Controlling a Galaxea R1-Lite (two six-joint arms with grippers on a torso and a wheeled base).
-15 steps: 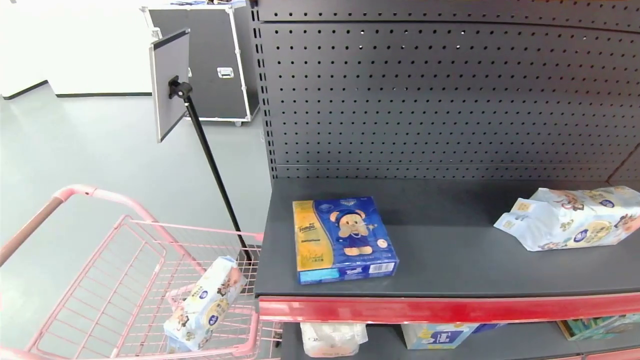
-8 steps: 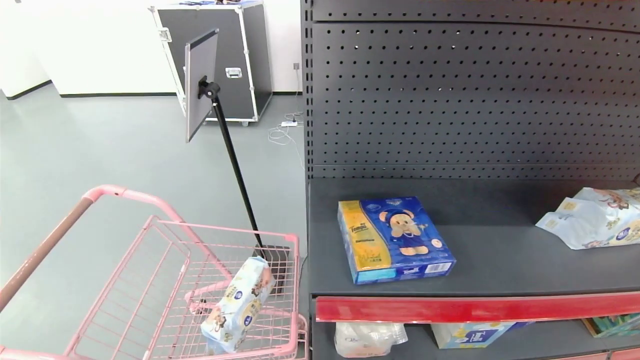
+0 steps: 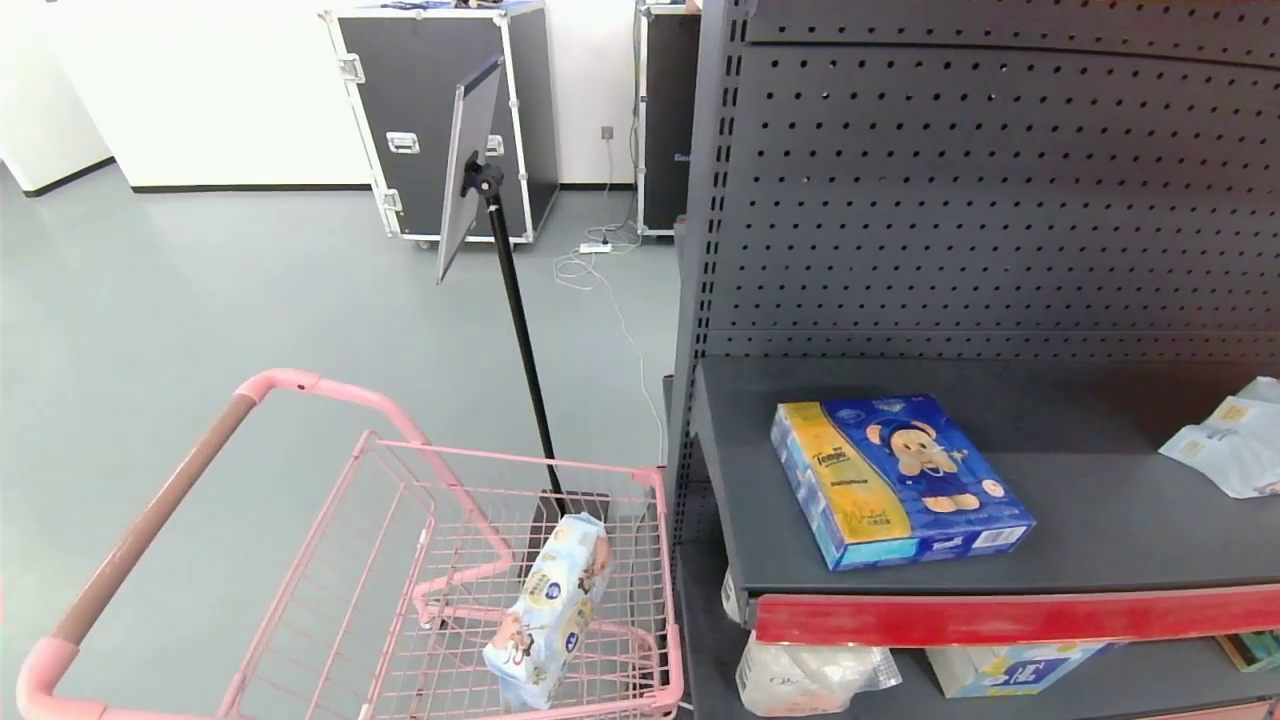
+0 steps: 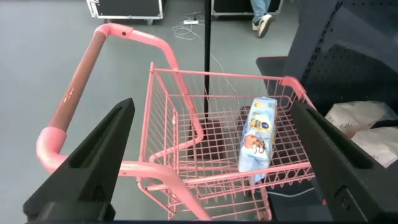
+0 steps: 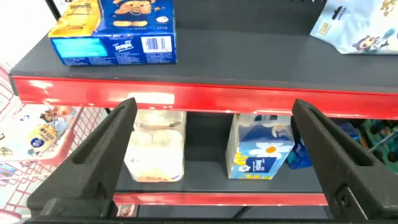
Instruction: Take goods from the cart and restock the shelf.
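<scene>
A pink wire cart (image 3: 400,480) stands left of the dark shelf (image 3: 1100,560). One pale blue tissue pack (image 3: 548,610) leans on end in the cart's front corner. My left gripper (image 4: 214,165) hangs open above the cart (image 4: 161,81), with the pack (image 4: 258,140) below and ahead of it. A blue and yellow tissue box (image 3: 895,478) lies on the shelf near its red front edge. A pale printed pack (image 3: 1230,450) lies at the shelf's far right. My right gripper (image 5: 211,162) is open in front of the red edge (image 5: 199,93), level with the lower shelf.
A white bag (image 5: 155,149) and a blue-white tissue box (image 5: 261,149) sit on the lower shelf. A panel on a black pole stand (image 3: 515,300) rises just behind the cart. Black flight cases (image 3: 440,110) and a floor cable (image 3: 610,290) lie farther back. Open grey floor spreads left.
The head camera has swung left, so the cart and shelf sit further right in the picture. The goods have not moved on their own.
</scene>
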